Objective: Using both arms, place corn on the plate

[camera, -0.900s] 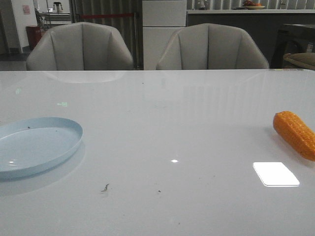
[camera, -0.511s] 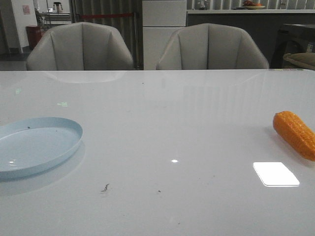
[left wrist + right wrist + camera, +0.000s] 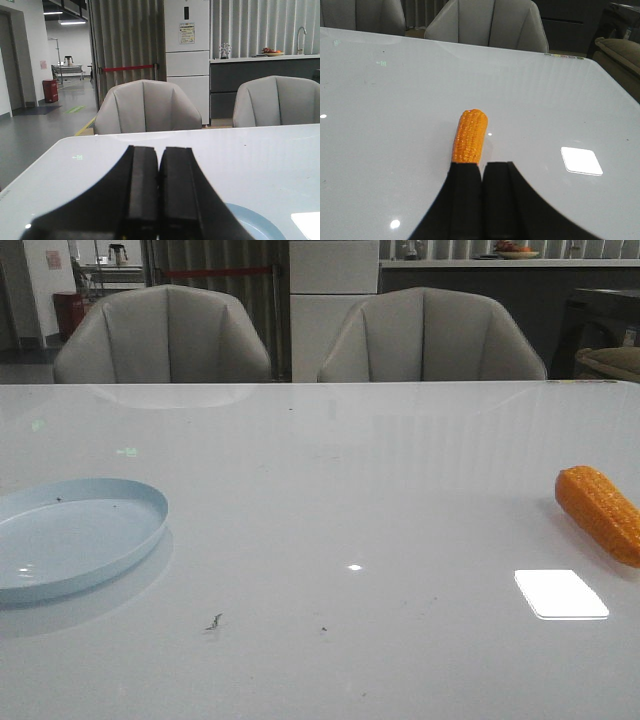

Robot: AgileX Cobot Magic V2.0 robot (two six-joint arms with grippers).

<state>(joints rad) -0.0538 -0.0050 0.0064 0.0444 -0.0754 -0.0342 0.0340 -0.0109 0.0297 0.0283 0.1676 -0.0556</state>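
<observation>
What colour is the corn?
Orange, with rows of bumpy kernels. The corn shows best in the right wrist view.

Corn [image 3: 600, 512] orange, glossy, rows of bumpy kernels. Plate [image 3: 80, 502] pale blue, few dark specks. Bench [image 3: 330, 490] white, glossy, bright rectangular glare patch, a few small dark marks. Both grippers black: left gripper [image 3: 159, 172], right gripper [image 3: 482, 172]. Chairs [image 3: 165, 335] light grey.

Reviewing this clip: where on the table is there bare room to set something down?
The broad middle between the pale blue round plate on the left and the orange bumpy corn cob at the right edge is bare, as is the far strip toward the grey chairs. Nowhere is crowded.
</observation>
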